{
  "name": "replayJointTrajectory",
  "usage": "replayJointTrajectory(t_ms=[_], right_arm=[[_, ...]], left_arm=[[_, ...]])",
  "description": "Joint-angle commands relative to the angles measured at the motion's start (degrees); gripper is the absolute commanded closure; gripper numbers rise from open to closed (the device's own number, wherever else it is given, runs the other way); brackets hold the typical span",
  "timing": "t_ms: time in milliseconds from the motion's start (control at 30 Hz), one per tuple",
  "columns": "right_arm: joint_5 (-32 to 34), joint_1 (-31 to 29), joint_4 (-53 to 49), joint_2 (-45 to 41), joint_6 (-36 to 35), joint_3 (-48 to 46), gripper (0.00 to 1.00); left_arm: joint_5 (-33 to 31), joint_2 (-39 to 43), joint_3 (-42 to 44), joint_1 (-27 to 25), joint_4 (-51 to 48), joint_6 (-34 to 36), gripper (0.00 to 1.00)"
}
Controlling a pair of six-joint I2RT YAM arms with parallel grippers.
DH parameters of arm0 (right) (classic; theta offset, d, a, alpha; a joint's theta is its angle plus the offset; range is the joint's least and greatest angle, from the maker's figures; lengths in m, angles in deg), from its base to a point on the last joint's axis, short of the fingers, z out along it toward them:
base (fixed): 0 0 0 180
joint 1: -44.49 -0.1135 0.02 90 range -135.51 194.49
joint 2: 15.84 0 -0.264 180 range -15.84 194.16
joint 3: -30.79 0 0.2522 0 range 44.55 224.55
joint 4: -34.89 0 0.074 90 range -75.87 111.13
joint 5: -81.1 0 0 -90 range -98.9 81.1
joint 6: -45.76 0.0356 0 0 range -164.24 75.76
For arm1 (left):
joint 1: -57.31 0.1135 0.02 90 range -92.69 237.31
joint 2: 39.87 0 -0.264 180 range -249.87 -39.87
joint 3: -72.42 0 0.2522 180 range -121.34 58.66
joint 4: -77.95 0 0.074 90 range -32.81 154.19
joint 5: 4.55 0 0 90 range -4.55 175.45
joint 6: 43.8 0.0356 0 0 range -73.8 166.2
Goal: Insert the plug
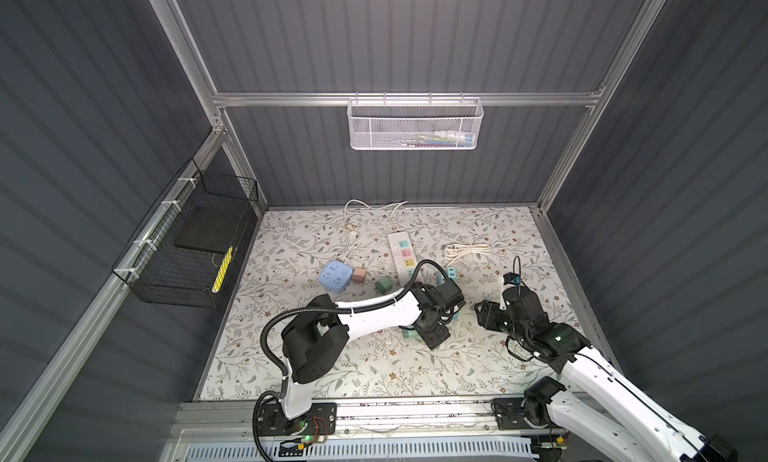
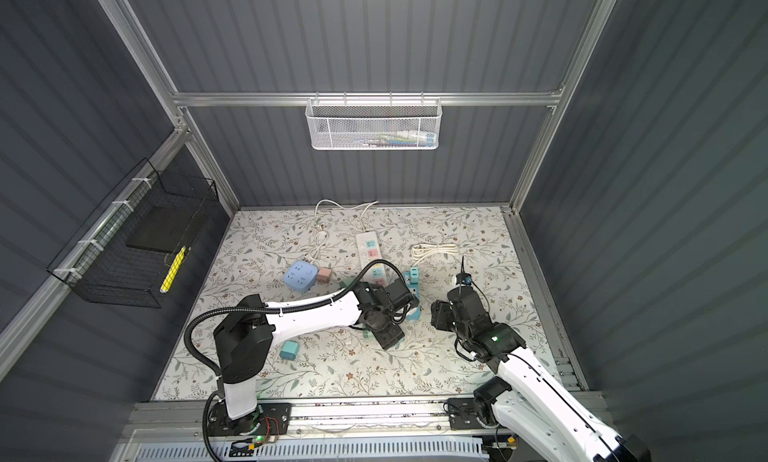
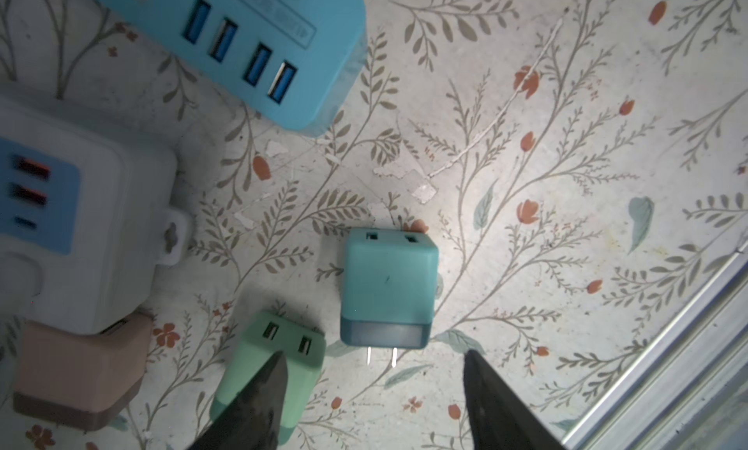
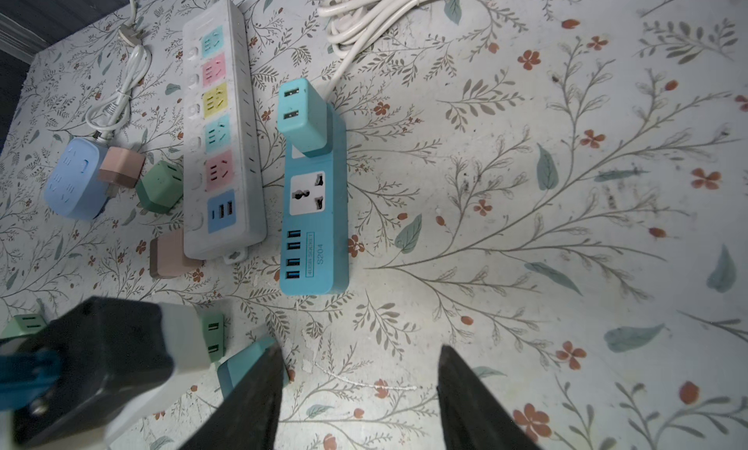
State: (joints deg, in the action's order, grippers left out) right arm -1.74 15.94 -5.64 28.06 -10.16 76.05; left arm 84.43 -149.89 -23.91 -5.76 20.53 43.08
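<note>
In both top views the left arm (image 1: 374, 310) reaches over the middle of the bench (image 1: 374, 381), its fingers hidden under the wrist, and the right arm (image 2: 469, 314) hangs near it.

From the left wrist, the left fingers (image 3: 259, 407) stand moderately apart, gripping nothing. A loose teal plug (image 3: 388, 286) lies flat just ahead, prongs toward them, with a green plug (image 3: 283, 338) beside one finger.

From the right wrist, the right fingers (image 4: 251, 399) are likewise apart and empty. The blue strip (image 4: 319, 266) already carries one teal charger (image 4: 301, 116), and its universal socket (image 4: 307, 193) is free.

To my eye, grasping, carrying and inserting all remain.
</note>
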Motion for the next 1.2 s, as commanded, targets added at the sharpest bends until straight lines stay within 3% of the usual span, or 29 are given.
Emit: replayJointTrajectory(t_ms=[0, 367, 1167], right_arm=[[-0.5, 0.3, 1.0, -1.0, 0.7, -0.6, 0.38], [0.2, 0.5, -0.2, -2.7, 0.5, -1.2, 0.38], [0.0, 0.6, -2.1, -2.9, -0.2, -0.2, 0.35]], left_arm=[[2.7, -1.7, -1.2, -0.4, -0.7, 0.3, 0.31], [-1.4, -5.2, -1.5, -0.4, 0.3, -1.6, 0.36], [-2.9, -5.9, 0.3, -0.4, 3.5, -0.9, 0.47]])
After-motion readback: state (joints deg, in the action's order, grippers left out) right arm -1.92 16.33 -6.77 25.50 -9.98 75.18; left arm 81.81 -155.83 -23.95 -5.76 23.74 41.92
